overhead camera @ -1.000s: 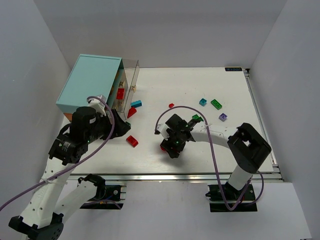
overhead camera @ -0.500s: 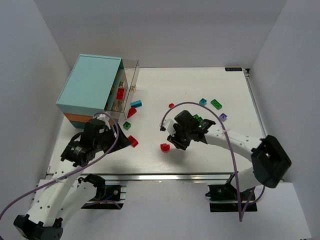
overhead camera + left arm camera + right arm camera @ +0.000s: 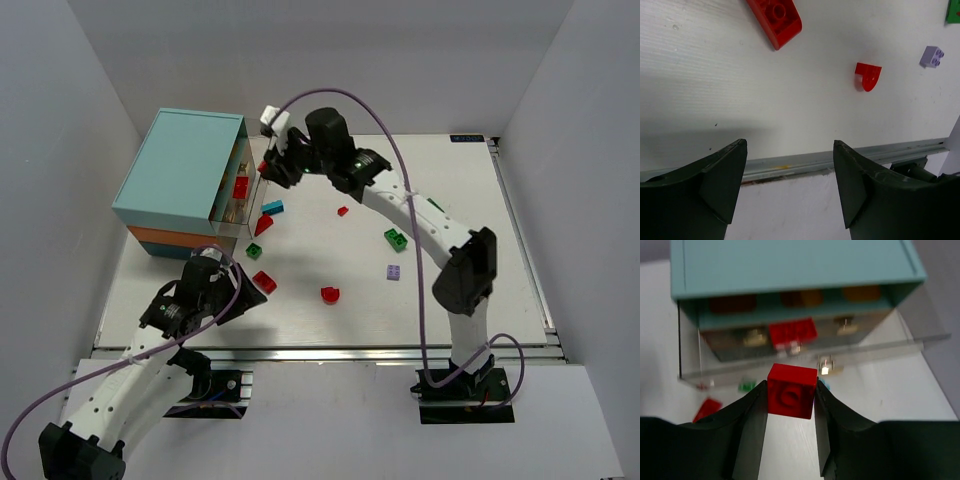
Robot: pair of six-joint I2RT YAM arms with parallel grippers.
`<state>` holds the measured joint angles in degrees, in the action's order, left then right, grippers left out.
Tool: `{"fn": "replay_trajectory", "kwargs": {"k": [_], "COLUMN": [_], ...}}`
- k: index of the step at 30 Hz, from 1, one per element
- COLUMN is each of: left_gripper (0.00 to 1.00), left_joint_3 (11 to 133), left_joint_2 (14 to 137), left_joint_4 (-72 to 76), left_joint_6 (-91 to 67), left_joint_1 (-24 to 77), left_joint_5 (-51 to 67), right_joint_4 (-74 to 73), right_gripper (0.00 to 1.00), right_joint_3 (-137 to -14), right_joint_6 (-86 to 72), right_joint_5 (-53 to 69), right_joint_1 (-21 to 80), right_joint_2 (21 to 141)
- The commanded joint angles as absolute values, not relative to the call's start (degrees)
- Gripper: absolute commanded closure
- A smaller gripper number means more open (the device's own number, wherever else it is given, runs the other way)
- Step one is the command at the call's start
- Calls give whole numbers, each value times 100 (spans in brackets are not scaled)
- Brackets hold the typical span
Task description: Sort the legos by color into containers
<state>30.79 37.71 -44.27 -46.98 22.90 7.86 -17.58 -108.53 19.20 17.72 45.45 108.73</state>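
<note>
My right gripper [image 3: 271,166] is shut on a small red lego [image 3: 791,390] and holds it in the air just in front of the clear drawer [image 3: 805,351], which is pulled out of the teal-topped cabinet [image 3: 188,168]. A red lego [image 3: 792,332] lies in that drawer. My left gripper [image 3: 790,146] is open and empty, low over the table's near edge. Ahead of it lie a red brick [image 3: 775,17], a red half-round piece [image 3: 868,76] and a pale purple lego [image 3: 932,56]. More legos lie on the table: green [image 3: 254,251], cyan [image 3: 272,207], green [image 3: 396,238].
A red wedge [image 3: 264,224] and a tiny red piece [image 3: 343,211] lie near the drawer. The table's metal front rail [image 3: 805,161] runs just under my left fingers. My right arm stretches across the middle of the table and hides part of it. White walls close in three sides.
My right arm has swung from the table's middle up to the open drawer, carrying the red lego. My left arm has dropped back toward the near edge, away from the cabinet.
</note>
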Motion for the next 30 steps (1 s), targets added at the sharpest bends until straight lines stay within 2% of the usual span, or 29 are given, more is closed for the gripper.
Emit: {"fn": "replay_trajectory", "kwargs": {"k": [1,3,6,8,10,12,19,22,30], "left_gripper": [20,20,20,19,19,19,18,18,19], "left_joint_3": [2962,2927,2822,2734,2698,2663,2637,2689,2733], "left_joint_2": [3753,3788,3806,3823,3867,3928,4341,4500,5122], "left_joint_4": [-3841,-3753,-3569,-3428,-3297,-3209,-2839,-2813,-2629], "left_joint_6": [-4922,-4904,-4904,-4913,-4922,-4922,-4975,-5001,-5247], "left_joint_1": [2285,2285,2285,2285,2285,2285,2337,2338,2391], "left_joint_5": [555,510,483,475,457,422,238,97,-729], "right_joint_4": [-1933,-1873,-1259,-977,-739,-686,-624,-633,-352], "right_gripper": [100,100,100,95,87,82,46,39,30], "right_joint_3": [-12319,-12866,-12508,-12340,-12296,-12479,-12665,-12552,-11533], "right_joint_6": [1144,889,686,624,458,378,264,246,62], "right_joint_5": [2372,2504,2531,2461,2373,2303,2250,2259,2347], "right_joint_1": [4623,4640,4781,4825,4878,4913,4904,4843,4475], "right_joint_2": [11582,11881,11857,11909,12014,12260,12560,12428,11383]}}
